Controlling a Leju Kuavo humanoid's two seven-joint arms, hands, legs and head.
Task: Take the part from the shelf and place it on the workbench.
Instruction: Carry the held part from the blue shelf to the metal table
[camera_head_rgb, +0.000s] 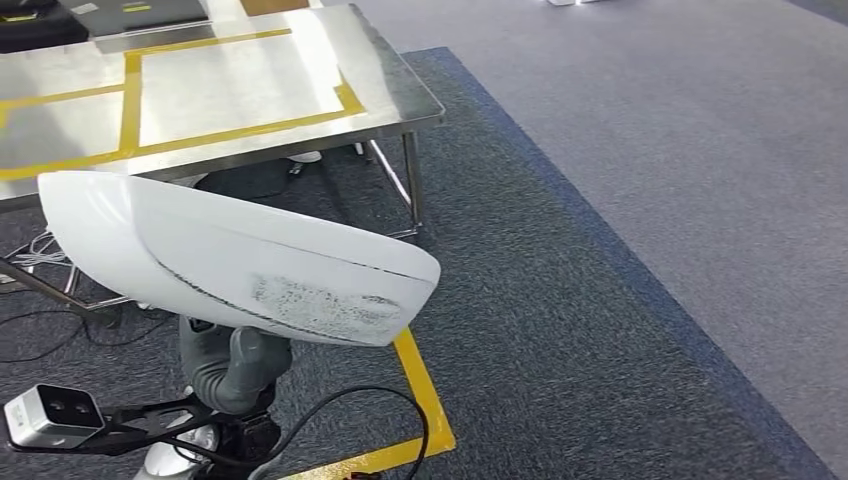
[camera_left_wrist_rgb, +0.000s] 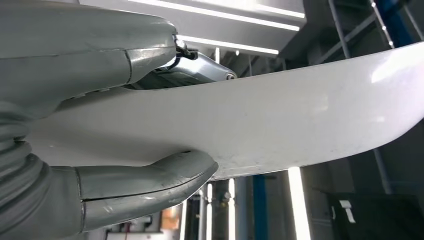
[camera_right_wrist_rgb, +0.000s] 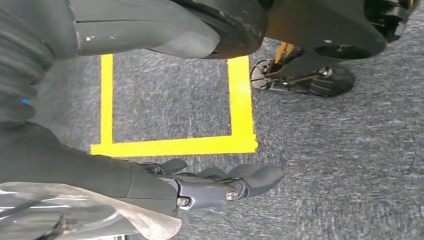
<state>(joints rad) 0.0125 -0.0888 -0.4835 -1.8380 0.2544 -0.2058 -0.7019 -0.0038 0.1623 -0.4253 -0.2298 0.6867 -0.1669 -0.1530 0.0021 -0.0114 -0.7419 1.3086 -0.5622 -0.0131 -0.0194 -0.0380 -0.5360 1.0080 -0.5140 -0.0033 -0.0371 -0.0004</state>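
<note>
A long white curved part (camera_head_rgb: 230, 265) with a scuffed grey patch hangs tilted over the dark carpet, just in front of the steel workbench (camera_head_rgb: 390, 95). My left hand (camera_head_rgb: 235, 365) grips it from below. In the left wrist view the part (camera_left_wrist_rgb: 280, 125) sits between the thumb (camera_left_wrist_rgb: 150, 180) and the fingers (camera_left_wrist_rgb: 100, 55) on its opposite face. The workbench top is bare metal marked with yellow tape lines. My right hand (camera_right_wrist_rgb: 200, 185) hangs over the floor with its fingers stretched out and holds nothing.
Yellow tape (camera_head_rgb: 425, 395) marks a square on the carpet beside me. The workbench leg (camera_head_rgb: 412, 180) and cross-braces stand just beyond the part. Loose cables (camera_head_rgb: 50, 330) lie under the bench at the left. Lighter grey floor (camera_head_rgb: 700, 150) spreads out to the right.
</note>
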